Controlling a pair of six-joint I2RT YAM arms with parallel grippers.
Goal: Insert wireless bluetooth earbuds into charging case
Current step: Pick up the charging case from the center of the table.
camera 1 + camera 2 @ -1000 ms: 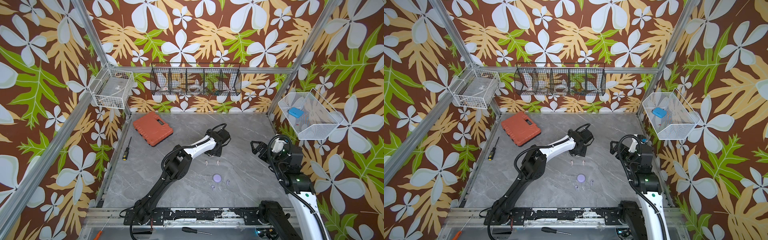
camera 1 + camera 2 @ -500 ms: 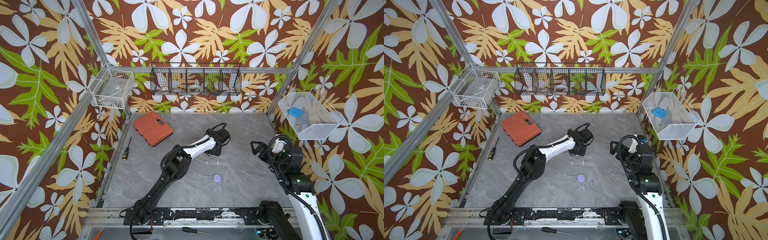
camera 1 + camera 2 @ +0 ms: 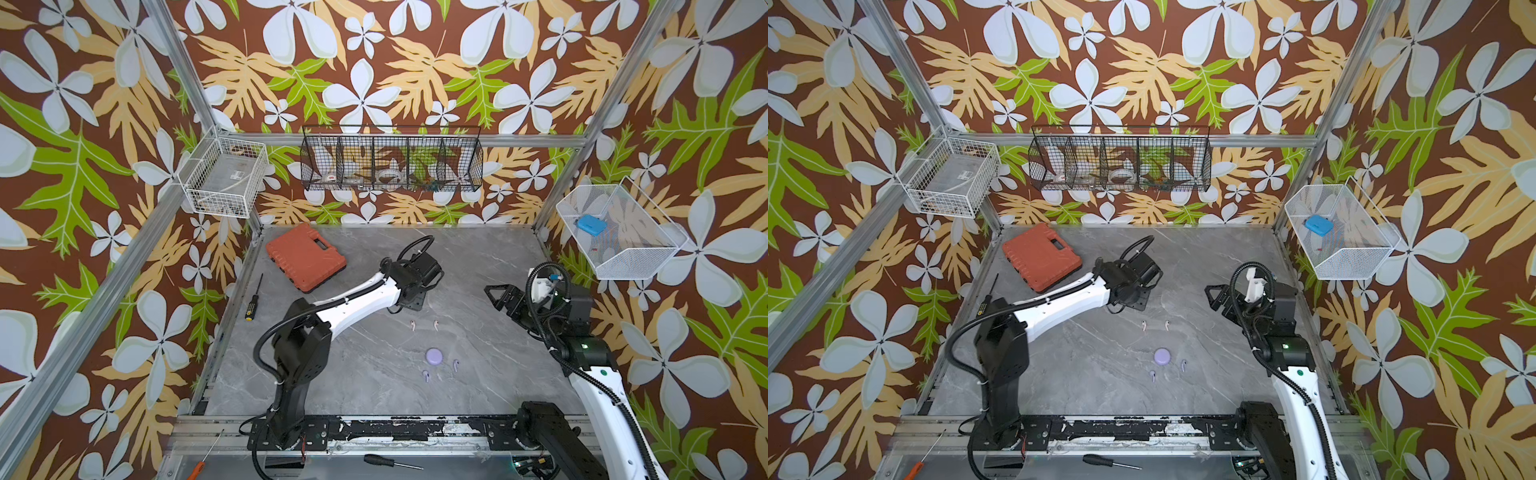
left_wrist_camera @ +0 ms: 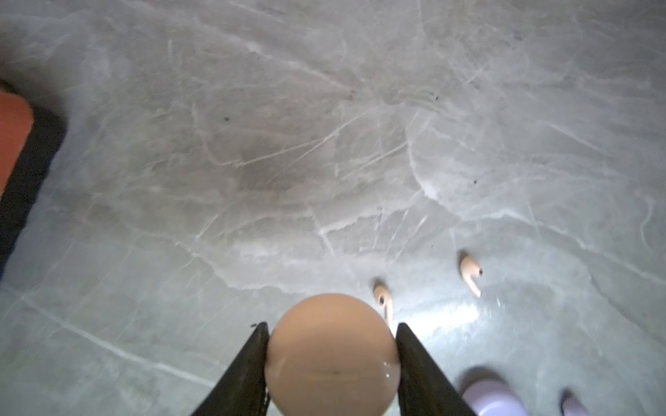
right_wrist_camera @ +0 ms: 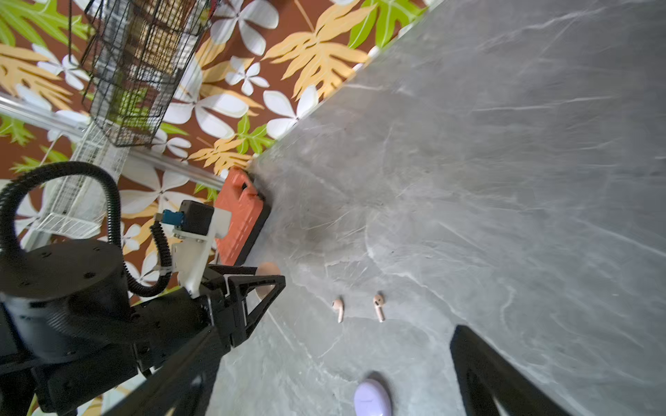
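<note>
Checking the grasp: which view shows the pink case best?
Left wrist: the pink case sits clamped in the left gripper, close up. Right wrist shows a sliver behind that gripper; both top views hide it.

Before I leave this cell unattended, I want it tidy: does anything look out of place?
Only stray tools: a black-and-yellow screwdriver lies on the table's left side; a black-handled screwdriver and an orange-handled screwdriver lie by the front metal frame, off the grey marble-look table. Nothing looks spilled or damaged.

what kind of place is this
Probably a robot test cell: left arm and right arm mounted on a rail by a grey tabletop, inside an aluminium frame hung with a black wire basket.
</note>
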